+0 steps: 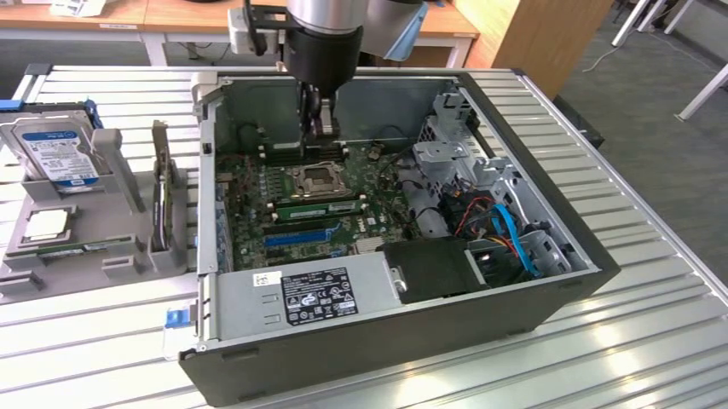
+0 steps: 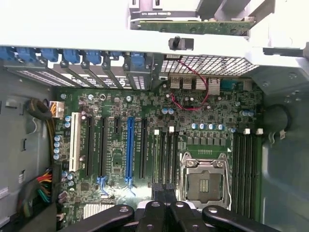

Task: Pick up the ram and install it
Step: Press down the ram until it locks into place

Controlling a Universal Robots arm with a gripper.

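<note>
A long green ram stick [image 1: 78,248] with white stickers lies in the front groove of the grey holder [image 1: 114,260], outside the case at the exterior view's left. A second green stick [image 1: 320,205] stands in a memory slot beside the empty CPU socket [image 1: 315,181]. My gripper [image 1: 323,129] hangs inside the open computer case [image 1: 376,349], raised above the motherboard. In the wrist view the gripper [image 2: 164,187] is shut, its dark fingers pressed together over the memory slots [image 2: 165,154] next to the CPU socket [image 2: 205,180]. Nothing shows between the fingers.
The holder also carries a hard drive [image 1: 57,153], a square silver processor [image 1: 48,223] and an upright expansion card [image 1: 160,200]. Inside the case are the power supply [image 1: 307,294], the drive cage [image 1: 449,162] and blue and red cables [image 1: 506,234]. The case stands on a ribbed metal table [image 1: 637,341].
</note>
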